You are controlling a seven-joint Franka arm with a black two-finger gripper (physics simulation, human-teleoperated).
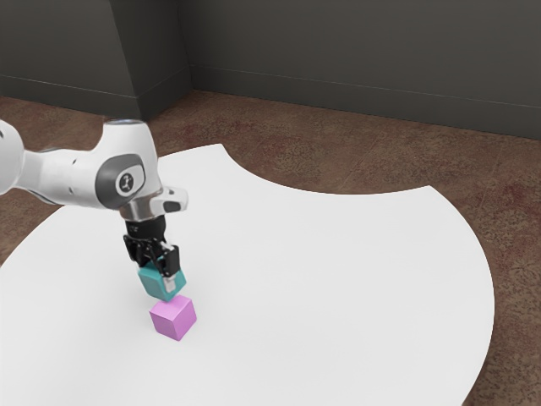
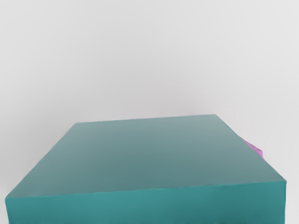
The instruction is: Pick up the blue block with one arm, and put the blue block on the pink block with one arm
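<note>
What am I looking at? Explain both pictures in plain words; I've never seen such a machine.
This is a simulated white robot arm with a black two-finger gripper at its end. One picture comes from a camera beside the arm, the other from a camera on its hand. A white table carries a pink block. The gripper is shut on a blue block, held over the pink one; whether they touch I cannot tell. The hand's camera sees the blue block up close, a sliver of the pink block beyond it.
</note>
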